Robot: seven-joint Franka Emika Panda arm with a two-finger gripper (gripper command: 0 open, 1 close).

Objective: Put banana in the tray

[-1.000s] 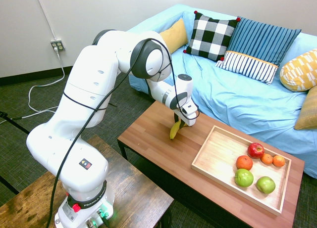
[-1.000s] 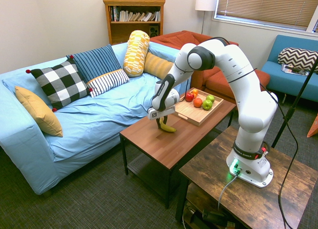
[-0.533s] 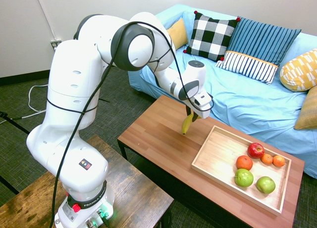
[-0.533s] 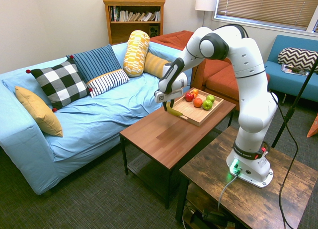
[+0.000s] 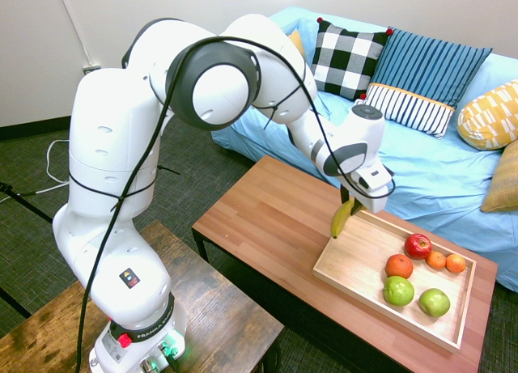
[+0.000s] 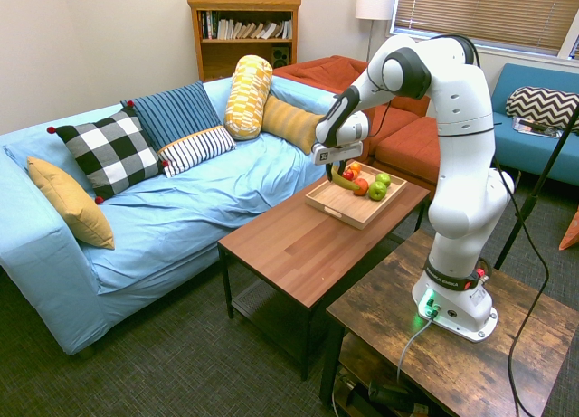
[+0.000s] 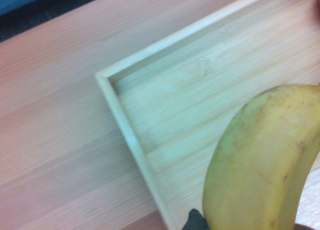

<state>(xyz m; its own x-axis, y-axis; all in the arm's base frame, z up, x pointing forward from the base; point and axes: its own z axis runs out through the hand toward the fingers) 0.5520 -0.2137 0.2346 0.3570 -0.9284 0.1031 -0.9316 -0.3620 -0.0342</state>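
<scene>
In the first exterior view the gripper (image 5: 357,205) was closed on the banana (image 5: 342,218), pinching it near its upper end so the fruit hung down, clear of the table (image 5: 267,227) and over the near left rim of the tray (image 5: 350,264). The tray lay on the table's right part, with a red apple (image 5: 418,245), three oranges (image 5: 399,265) and two green apples (image 5: 398,290) gathered at its far end, well apart from the banana. The bare wood below the banana looked like room enough to set it flat.

In the second exterior view the gripper (image 6: 336,166) pointed down with the banana (image 6: 342,177) curving below it, above the tray (image 6: 335,203) and just beside the fruit as seen from this side; how much gap there was could not be told here.

In the wrist view the banana (image 7: 260,160) filled the lower right corner, blurred, with a corner of the tray (image 7: 131,135) and its low rim beneath it and the table (image 7: 55,115) beyond.

As a judgement: the banana seemed light and fairly firm, but its skin was smooth and its flesh soft, so a hard squeeze would likely bruise it. Held near one end, it could swing or pivot between the jaws. A hold nearer the middle, across the narrow width, would probably carry it more steadily; lowering it close to the tray floor before letting go would keep it from rolling toward the other fruit
</scene>
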